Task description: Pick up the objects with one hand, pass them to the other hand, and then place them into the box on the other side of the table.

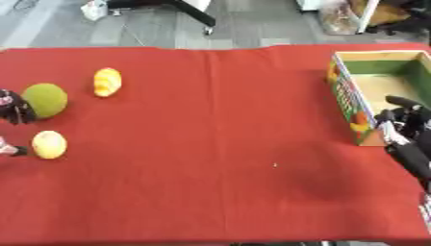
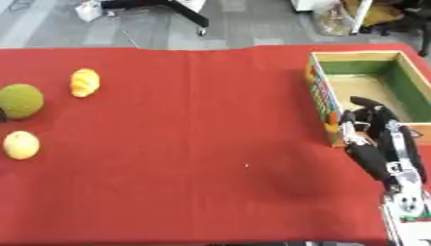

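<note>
Rightward, right hand (image 2: 370,126) hangs at box (image 2: 318,91) near corner.

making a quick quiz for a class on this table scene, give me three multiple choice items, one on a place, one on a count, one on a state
1. Where does the box stand on the red cloth?
A. far right
B. near left corner
C. centre

2. How many round fruit-like objects lie on the left part of the cloth?
A. one
B. three
C. five

3. What is the right hand holding?
A. the green ball
B. the orange-yellow object
C. nothing

Answers:
1 A, the box sits at the cloth's right edge, by the right hand.
2 B, a green ball, an orange-yellow object and a pale yellow ball.
3 C, no object shows in the right hand at the box's near corner; all three lie on the cloth, with the left hand beside the green ball.
</note>
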Motion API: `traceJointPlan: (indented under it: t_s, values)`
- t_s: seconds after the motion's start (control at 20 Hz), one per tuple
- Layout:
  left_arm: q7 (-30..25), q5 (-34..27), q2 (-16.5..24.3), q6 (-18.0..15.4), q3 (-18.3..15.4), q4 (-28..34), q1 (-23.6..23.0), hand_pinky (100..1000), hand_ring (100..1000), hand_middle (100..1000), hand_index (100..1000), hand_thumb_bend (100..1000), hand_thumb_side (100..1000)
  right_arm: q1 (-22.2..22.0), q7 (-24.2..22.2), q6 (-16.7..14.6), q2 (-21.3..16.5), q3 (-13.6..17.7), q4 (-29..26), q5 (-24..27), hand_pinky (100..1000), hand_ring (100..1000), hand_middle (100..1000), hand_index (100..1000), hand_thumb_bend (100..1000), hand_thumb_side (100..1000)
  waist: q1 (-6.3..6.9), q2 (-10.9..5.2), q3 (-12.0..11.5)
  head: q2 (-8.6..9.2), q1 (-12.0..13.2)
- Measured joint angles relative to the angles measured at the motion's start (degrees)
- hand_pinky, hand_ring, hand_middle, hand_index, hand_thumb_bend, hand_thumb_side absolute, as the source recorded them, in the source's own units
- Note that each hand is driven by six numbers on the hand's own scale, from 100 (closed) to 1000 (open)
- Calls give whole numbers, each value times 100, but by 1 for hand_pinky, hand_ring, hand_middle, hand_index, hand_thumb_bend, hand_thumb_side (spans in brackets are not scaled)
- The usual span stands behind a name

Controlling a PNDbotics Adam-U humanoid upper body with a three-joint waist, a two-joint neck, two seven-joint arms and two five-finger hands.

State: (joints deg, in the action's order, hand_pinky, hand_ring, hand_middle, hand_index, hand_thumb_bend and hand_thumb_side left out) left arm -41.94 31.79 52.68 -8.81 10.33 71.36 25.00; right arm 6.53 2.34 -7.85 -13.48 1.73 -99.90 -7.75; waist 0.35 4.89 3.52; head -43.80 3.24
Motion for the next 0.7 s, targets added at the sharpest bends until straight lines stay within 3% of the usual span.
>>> traceJointPlan:
  t_s: [0.3,0.45,0.5,0.55,0.7]
  values:
    - [299,410,-252,-10,48,-165,15,755,663,632,731,389,113,1,-4,3,0,0,0,0,636,680,523,792,100,395,0,0,9,0,7]
    - [696,655,-322,10,50,-192,13,679,569,530,621,225,100,1,-4,3,0,0,0,0,636,680,523,792,100,394,0,0,16,0,9]
    - [872,723,-334,12,51,-192,5,674,564,525,614,217,100,2,-4,3,0,0,0,0,636,680,523,792,100,394,0,0,19,0,11]
    - [1057,785,-347,11,51,-191,-9,625,515,477,549,145,100,2,-4,3,0,0,0,0,636,680,523,792,100,395,0,0,19,0,12]
    - [1621,932,-382,-1,51,-189,-55,592,472,428,489,100,100,2,-4,3,0,0,0,0,636,680,523,792,100,395,0,0,19,0,12]
